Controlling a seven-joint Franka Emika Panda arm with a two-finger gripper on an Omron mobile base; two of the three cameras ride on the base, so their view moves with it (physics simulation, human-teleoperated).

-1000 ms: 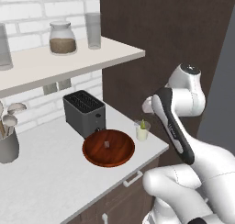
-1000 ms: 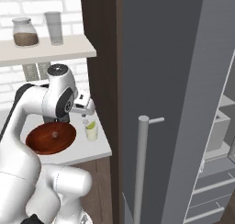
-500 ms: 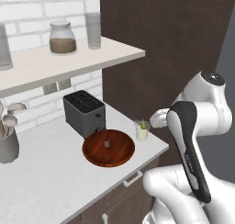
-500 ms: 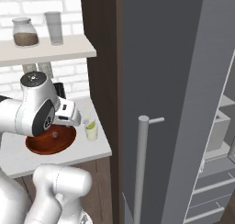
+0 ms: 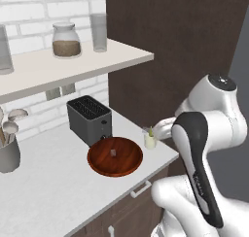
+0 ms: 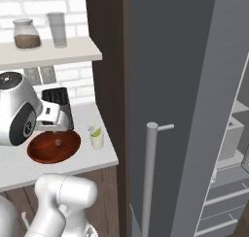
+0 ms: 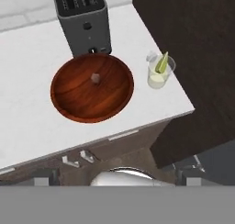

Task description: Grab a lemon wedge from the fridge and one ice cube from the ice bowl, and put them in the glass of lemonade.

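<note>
Glass of lemonade: small clear tumbler near the bench's front corner, a yellow-green lemon wedge already standing in it; seen from the hand, it sits at about 3 o'clock from the ice bowl, near it but apart

Ice bowl: wide reddish-brown dish, centre of bench, directly in front of a dark toaster; one small pale ice cube rests near its middle, not yet collected

Gripper: jaws spread fully, nothing held, carried well above the bench and looking down on bowl and glass; fingertips themselves not made out

Fridge: tall grey door with long bar handle, at the bench's right end

Hazards, as judged:
- cube small and likely slick; wide jaws closing off-centre could flick it across the bowl or over the rim
- descent too deep would press the fingers into the bowl floor and skid the bowl
- glass stands close to the bench edge; a sideways brush on approach could tip it or spill lemonade
- cube dropped from too high may splash or dislodge the wedge
</note>
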